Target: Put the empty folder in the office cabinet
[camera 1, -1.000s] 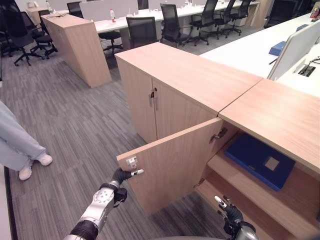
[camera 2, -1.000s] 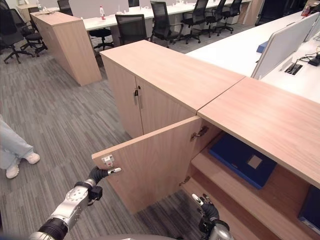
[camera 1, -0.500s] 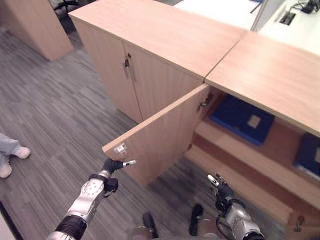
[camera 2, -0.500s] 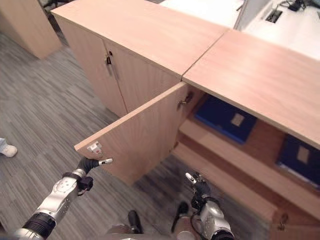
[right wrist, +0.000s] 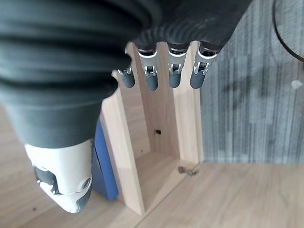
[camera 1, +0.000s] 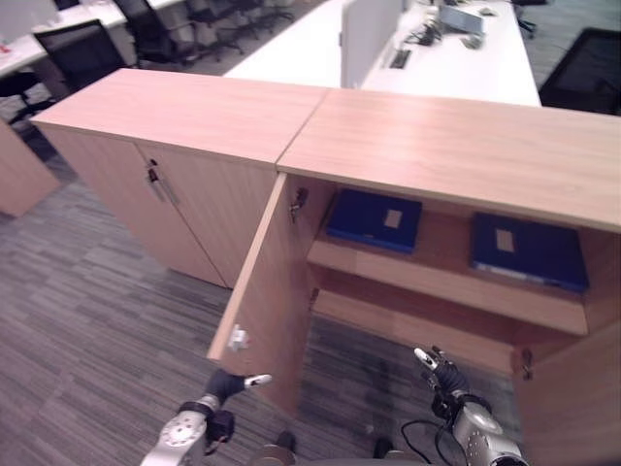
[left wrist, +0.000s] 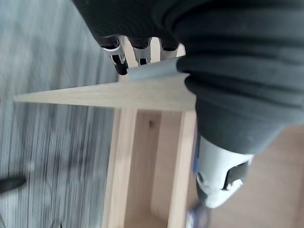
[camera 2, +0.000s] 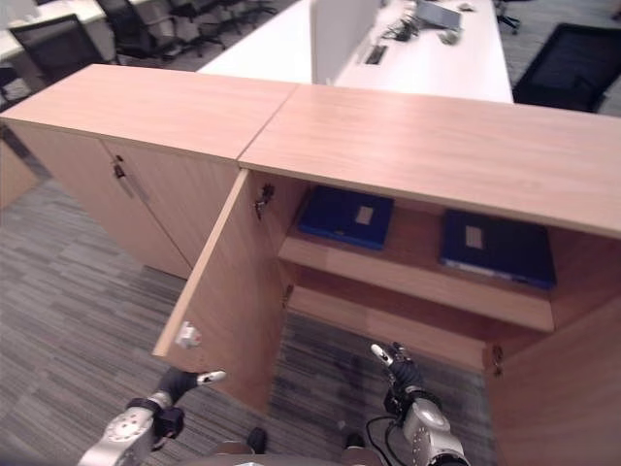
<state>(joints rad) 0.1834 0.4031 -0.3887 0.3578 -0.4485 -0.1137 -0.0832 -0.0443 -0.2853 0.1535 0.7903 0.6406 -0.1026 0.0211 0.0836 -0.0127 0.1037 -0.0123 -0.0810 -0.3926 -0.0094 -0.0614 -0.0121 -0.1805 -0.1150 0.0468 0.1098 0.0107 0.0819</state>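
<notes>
The office cabinet (camera 1: pixel 446 146) stands open in front of me. On its upper shelf lie two blue folders, one on the left (camera 1: pixel 374 220) and one on the right (camera 1: pixel 529 250). The cabinet's left door (camera 1: pixel 267 291) swings out wide toward me. My left hand (camera 1: pixel 225 384) is low, just under that door's outer corner, fingers (left wrist: pixel 134 50) relaxed by the door's edge (left wrist: pixel 118 95). My right hand (camera 1: pixel 444 377) hangs before the lower shelf, its fingers (right wrist: pixel 174 71) straight with nothing in them. In the right wrist view a blue folder (right wrist: pixel 102 161) shows past the hand.
A closed cabinet (camera 1: pixel 146 126) adjoins on the left. The right door (camera 1: pixel 572 408) stands open at the lower right. Bare shelves (camera 1: pixel 417 320) lie below the folders. White desks (camera 1: pixel 456 49) and office chairs (camera 1: pixel 73 49) stand behind, over grey carpet (camera 1: pixel 87 320).
The camera has swung round to face the cabinet's opening. The left door has swung partly towards closed with my left hand by its corner. The second folder and right door came into view.
</notes>
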